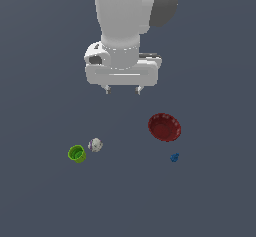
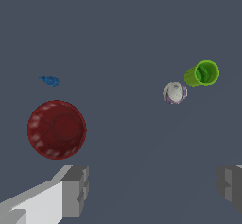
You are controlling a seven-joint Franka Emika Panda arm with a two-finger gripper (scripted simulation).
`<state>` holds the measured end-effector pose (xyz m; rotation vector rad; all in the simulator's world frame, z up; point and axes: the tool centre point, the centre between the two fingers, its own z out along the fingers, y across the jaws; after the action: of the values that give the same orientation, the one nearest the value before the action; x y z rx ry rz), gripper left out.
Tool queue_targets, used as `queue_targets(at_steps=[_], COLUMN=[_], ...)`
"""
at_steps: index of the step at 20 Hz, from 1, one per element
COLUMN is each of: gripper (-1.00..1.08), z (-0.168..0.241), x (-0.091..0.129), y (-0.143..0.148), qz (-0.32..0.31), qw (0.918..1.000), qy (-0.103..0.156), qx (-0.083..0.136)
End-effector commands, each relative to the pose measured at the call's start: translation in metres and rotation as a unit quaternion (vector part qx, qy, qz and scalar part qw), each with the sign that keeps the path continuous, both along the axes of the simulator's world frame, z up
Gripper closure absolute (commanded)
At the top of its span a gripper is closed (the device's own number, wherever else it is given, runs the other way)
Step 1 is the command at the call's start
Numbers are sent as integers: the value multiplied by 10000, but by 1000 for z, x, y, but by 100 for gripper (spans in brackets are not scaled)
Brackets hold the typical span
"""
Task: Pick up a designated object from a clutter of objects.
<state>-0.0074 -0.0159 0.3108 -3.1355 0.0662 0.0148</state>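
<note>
- Blue piece (image 1: 174, 157) is my target, and it's sitting on the dark floor just beside the red bowl (image 1: 164, 127), on the side nearer the exterior camera and slightly toward the exterior view's right. Not touching the bowl as far as I can tell.
- Step-wise I'd call this the approach, nothing picked yet. The gripper (image 1: 122, 89) hangs high above the scene, well apart from everything, and it's over bare floor rather than over the target.
- Jaws are spread wide with nothing between them. In the wrist view the two fingers (image 2: 75, 190) sit at opposite edges of the picture with just floor in the gap.
- Next move, my guess: slide across toward the exterior view's right and toward that camera until the blue piece is centred between the fingers, then drop straight down. The bowl rim is close, so I'd line the fingers up so neither lands on it.
- Looks-wise the target is tiny, dark blue, elongated and kind of knobbly. Way smaller than the bowl. Too small here to tell its exact shape, honestly.
- Green cup (image 1: 77, 154) stands upright, with the grey-white lump (image 1: 95, 144) just beside it, both well apart from the target.
</note>
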Motion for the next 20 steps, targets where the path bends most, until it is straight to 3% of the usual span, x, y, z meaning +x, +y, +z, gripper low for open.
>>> queue_targets(at_steps=[1,12,20], gripper=[-92,-92,-92], z=[0,10,4], x=[0,2,9], y=[0,-13,-6], qz=[0,-58,137], qw=[10000,9998,9998], qy=[0,-135,-122], qx=[0,117,78])
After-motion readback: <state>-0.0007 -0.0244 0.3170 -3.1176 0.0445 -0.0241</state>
